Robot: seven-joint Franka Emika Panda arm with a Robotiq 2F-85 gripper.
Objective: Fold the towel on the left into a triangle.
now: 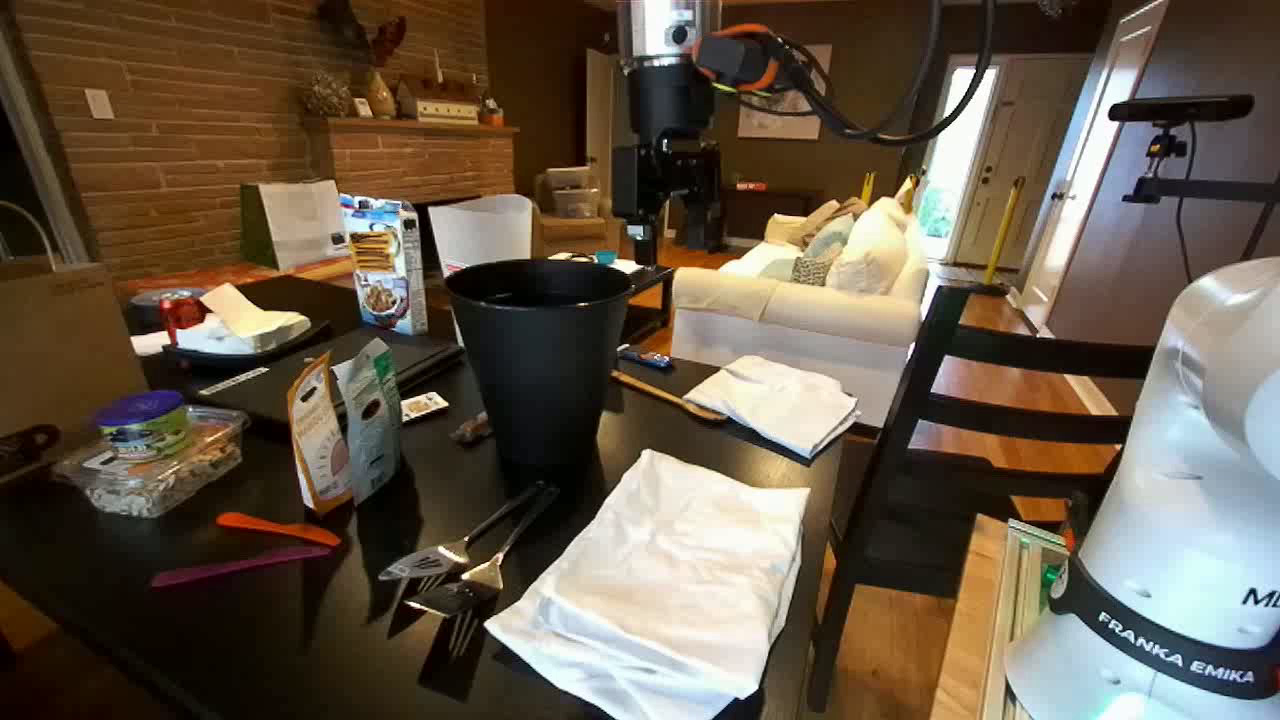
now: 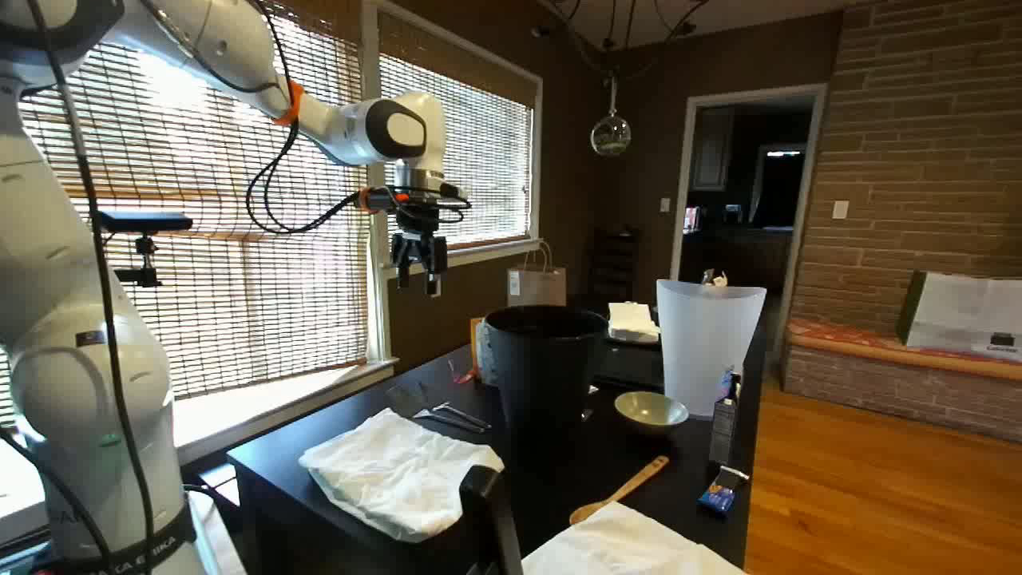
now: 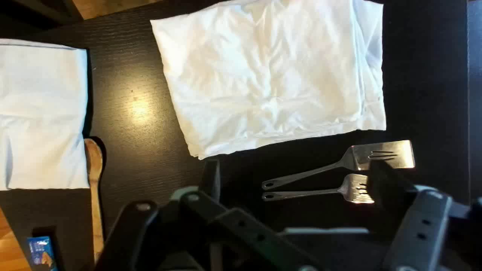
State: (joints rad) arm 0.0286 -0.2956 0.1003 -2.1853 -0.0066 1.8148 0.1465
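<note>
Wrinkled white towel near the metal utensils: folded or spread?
Folded, though not a triangle. In the wrist view, the towel shows layered edges along its right side, and its outline is roughly four-sided.

Dark worktop: black bin upright, two spatulas side by side. Wooden spoon, head at edge of small folded cloth. Bowl near white bin. Orange utensil, purple utensil near two pouches. Purple-lidded jar atop clear box. Sofa beyond.
</note>
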